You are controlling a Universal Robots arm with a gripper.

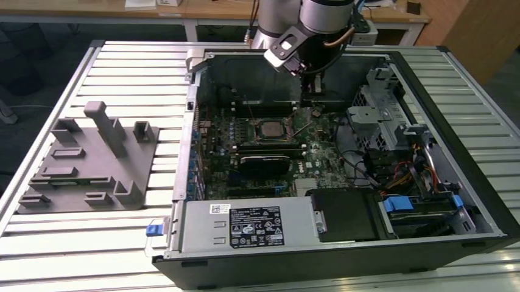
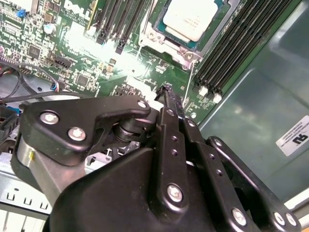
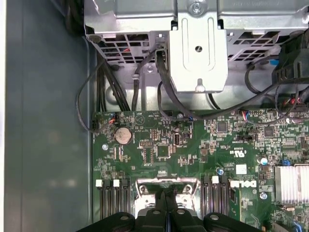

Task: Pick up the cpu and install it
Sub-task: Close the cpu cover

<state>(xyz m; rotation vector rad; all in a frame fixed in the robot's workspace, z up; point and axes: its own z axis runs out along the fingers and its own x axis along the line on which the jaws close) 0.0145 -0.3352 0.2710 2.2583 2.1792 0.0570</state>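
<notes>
In the exterior view the open computer case [image 1: 422,201] lies on the slatted bench [image 1: 122,61]. The cpu [image 1: 271,129] sits flat in the socket [image 1: 286,121] at the middle of the motherboard [image 1: 317,152]. The hand [image 1: 312,97] hangs inside the case, off the socket toward the exterior view's right and toward the case's far wall, near the socket but not over it. The grey tray [image 1: 89,158] with upright posts stands outside the case, well apart from the socket.

In the second wrist view the cpu [image 2: 190,17] shows its pale metal top, framed by the socket's metal bracket [image 2: 186,54]. The hand [image 2: 167,92] is clenched, its 2 fingers [image 2: 170,125] pressed flat together with no chip between them. Whether something thin is nipped at the very tip I cannot tell. The tip stands just beside a corner of the socket and apart from the cpu, which lies off to one side of the fingers. Being square, the chip has no long axis to match. The memory slots [image 2: 231,53] run along the socket's other flank.

In the first wrist view the hand [image 3: 166,195], fingers together, is seen against the socket's bracket [image 3: 145,186], with the green board [image 3: 159,145] beyond.
</notes>
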